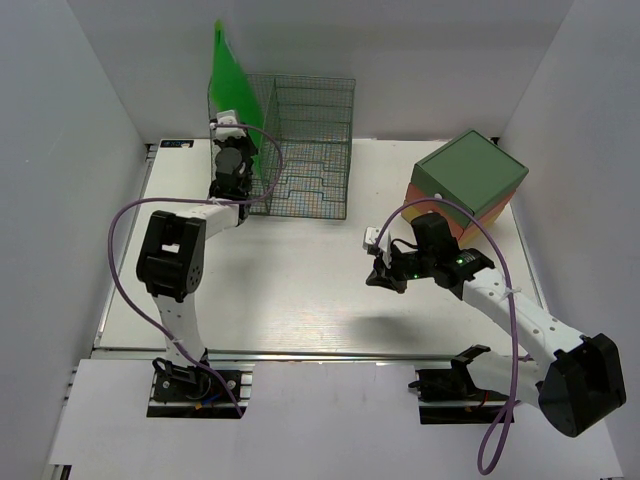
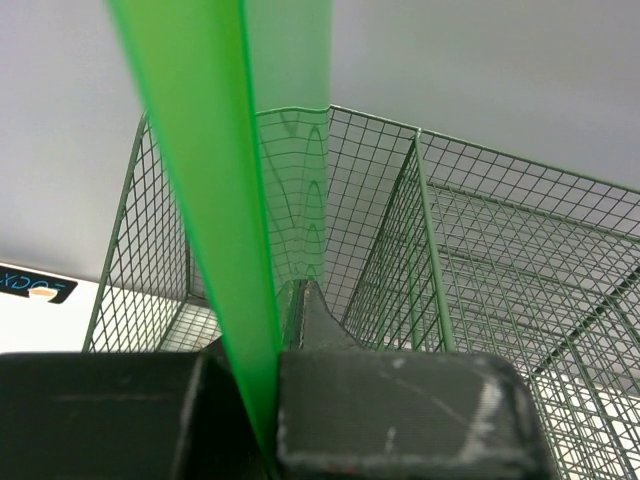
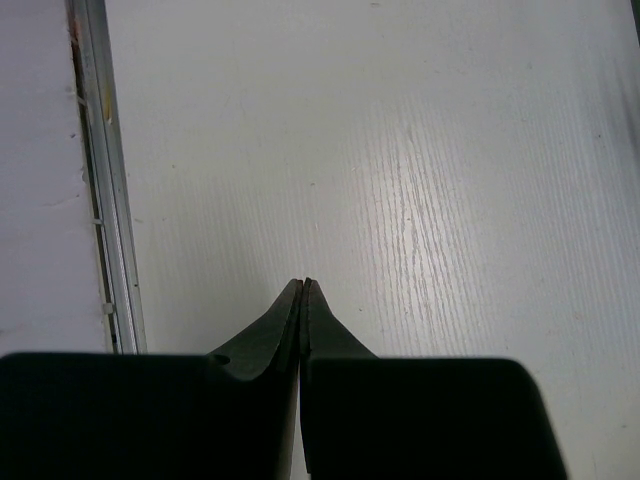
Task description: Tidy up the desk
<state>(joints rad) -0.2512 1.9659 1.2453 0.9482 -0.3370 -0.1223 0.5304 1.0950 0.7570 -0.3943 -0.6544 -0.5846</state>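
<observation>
The desk (image 1: 300, 300) is a large white tabletop with aluminium rails. My left gripper (image 1: 238, 150) is at the back left, shut on a translucent green plastic sheet (image 1: 228, 75) that it holds upright at the left side of the green wire-mesh rack (image 1: 310, 150). In the left wrist view the sheet (image 2: 215, 200) rises from between the jaws of the left gripper (image 2: 290, 300), with the rack (image 2: 480, 260) just ahead. My right gripper (image 1: 381, 278) is shut and empty, hovering over bare desk right of centre. In the right wrist view its fingertips (image 3: 303, 285) are pressed together above the desk (image 3: 400, 150).
A green-topped drawer box (image 1: 468, 180) with an orange side stands at the back right. White walls enclose the desk on three sides. An aluminium rail (image 3: 100, 200) runs along the desk edge in the right wrist view. A black label (image 2: 35, 285) lies near the rack's left side.
</observation>
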